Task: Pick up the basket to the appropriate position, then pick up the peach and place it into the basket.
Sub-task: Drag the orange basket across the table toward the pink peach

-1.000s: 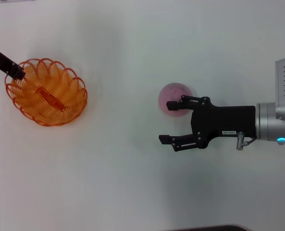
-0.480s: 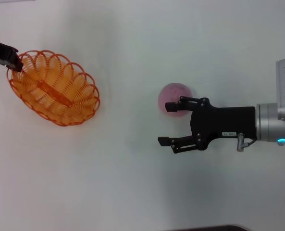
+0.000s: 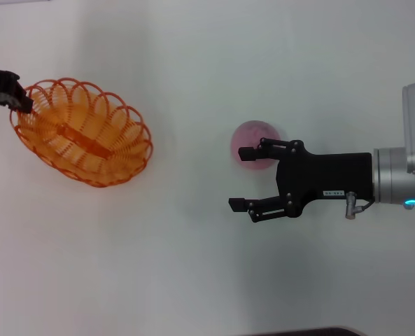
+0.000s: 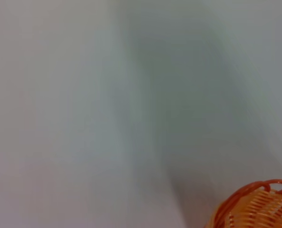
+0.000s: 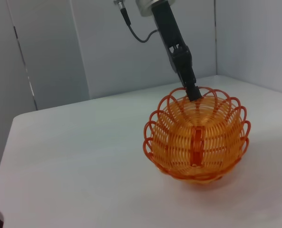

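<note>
The orange wire basket point(image 3: 81, 133) is at the left of the head view, tilted. My left gripper point(image 3: 22, 103) is shut on its left rim. The right wrist view shows the basket point(image 5: 196, 140) tipped with its inside facing the camera and the left gripper point(image 5: 194, 93) pinching the far rim. A bit of the rim shows in the left wrist view point(image 4: 255, 209). The dull pink peach point(image 3: 255, 138) lies right of centre. My right gripper point(image 3: 238, 178) is open and empty, one finger over the peach's near edge, the other finger nearer me.
The white table point(image 3: 193, 266) spreads all round. Between basket and peach is a stretch of bare table. Grey wall panels point(image 5: 45, 47) stand behind the table's far edge in the right wrist view.
The left gripper has carried the basket a little to the right and turned it, so it now lies more lengthwise and tilted. The right gripper has hardly moved.
</note>
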Motion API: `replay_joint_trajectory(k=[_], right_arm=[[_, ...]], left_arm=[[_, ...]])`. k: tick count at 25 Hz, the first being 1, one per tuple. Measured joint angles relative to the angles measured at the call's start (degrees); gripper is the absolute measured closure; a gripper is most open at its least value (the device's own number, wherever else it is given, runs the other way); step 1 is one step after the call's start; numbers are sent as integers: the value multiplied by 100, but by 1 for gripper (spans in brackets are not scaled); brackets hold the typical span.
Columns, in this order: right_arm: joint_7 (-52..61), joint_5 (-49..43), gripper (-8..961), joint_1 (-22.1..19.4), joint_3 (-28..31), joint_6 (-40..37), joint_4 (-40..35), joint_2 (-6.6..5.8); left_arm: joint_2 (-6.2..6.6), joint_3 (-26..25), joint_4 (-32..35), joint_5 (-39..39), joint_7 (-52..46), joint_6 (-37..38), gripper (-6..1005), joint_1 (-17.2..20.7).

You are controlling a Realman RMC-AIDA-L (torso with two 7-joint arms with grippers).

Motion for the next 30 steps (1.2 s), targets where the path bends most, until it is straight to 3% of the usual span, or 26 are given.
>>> replay_joint_trajectory(k=[5, 13, 25, 30], right_arm=[[0, 0, 6, -12, 17, -21, -5, 0], [9, 0, 6, -63, 31, -31, -5, -3], [17, 22, 6, -65, 39, 2, 0, -5], [51, 28, 6, -65, 41, 10, 0, -1]], left_arm=[[-67, -348, -16, -211, -16, 267, 937, 152], [-196, -645, 68, -925, -147, 398, 937, 765], [-806, -653, 663, -1493, -192, 140, 938, 1655], [-915, -652, 728, -1824, -169, 10, 937, 1949]])
